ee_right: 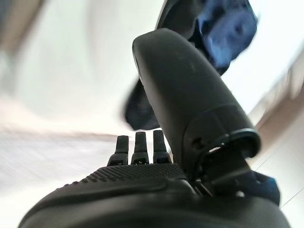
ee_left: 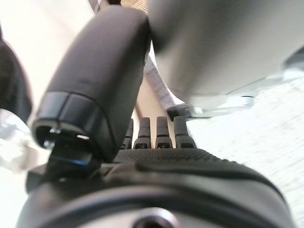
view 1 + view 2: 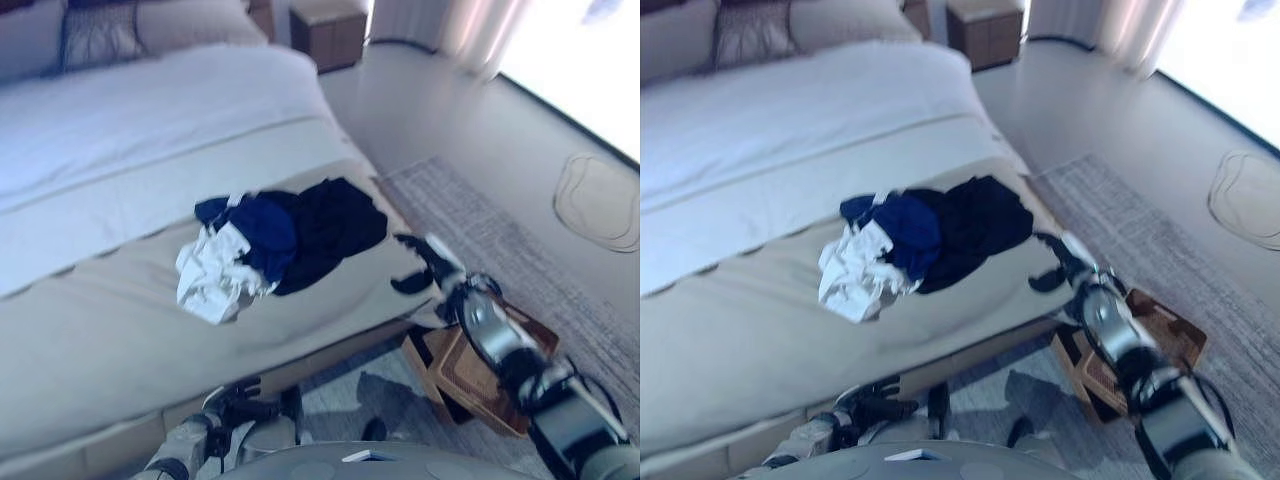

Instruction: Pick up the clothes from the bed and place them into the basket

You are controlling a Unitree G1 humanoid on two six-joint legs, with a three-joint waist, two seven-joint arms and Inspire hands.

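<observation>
A pile of clothes lies on the beige bed cover (image 3: 120, 330) near the foot of the bed: a white garment (image 3: 212, 270), a blue one (image 3: 262, 232) and a black one (image 3: 330, 225). My right hand (image 3: 418, 264) hovers at the bed's corner, just right of the black garment and apart from it, fingers straight and empty. In the right wrist view the blue cloth (image 1: 228, 28) shows past the thumb. A brown woven basket (image 3: 490, 385) stands on the floor beside the bed, partly behind my right arm. Low by the bed's front side, my left hand (image 3: 238, 404) is open and idle.
A white duvet (image 3: 150, 120) covers the upper bed, with pillows (image 3: 100, 35) at its head. A wooden nightstand (image 3: 330, 30) stands beyond the bed. A grey rug (image 3: 500, 240) lies on the floor to the right, under the basket.
</observation>
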